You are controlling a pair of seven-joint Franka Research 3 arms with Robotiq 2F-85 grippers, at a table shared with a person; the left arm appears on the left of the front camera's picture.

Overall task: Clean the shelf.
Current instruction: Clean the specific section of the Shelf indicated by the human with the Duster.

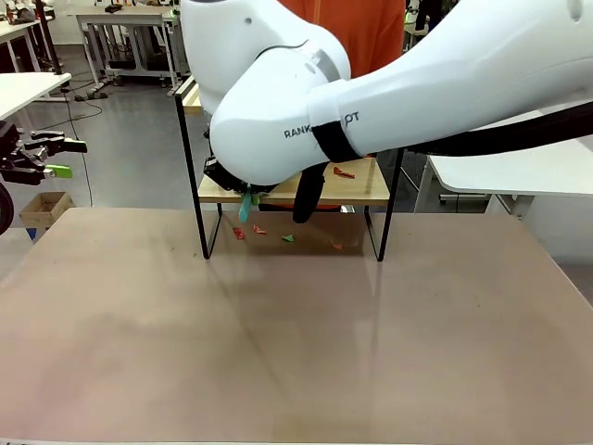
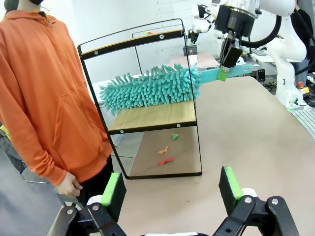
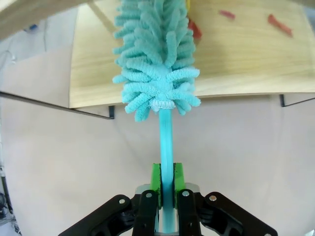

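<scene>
The shelf (image 1: 372, 189) is set at the far middle of the surface (image 1: 296, 352), its open side turned to the robot so that the boards can be reached. The teal duster (image 2: 147, 91) is laid along the lower board, presumably so that its fringe is dragged over the wood, where red scraps (image 3: 278, 24) lie to the right. Its handle is clamped in the right gripper (image 3: 166, 184), closed tight on it. More scraps (image 2: 166, 155) are seen on the surface beneath. The left gripper (image 2: 171, 179) is held wide and empty, well clear at the left.
</scene>
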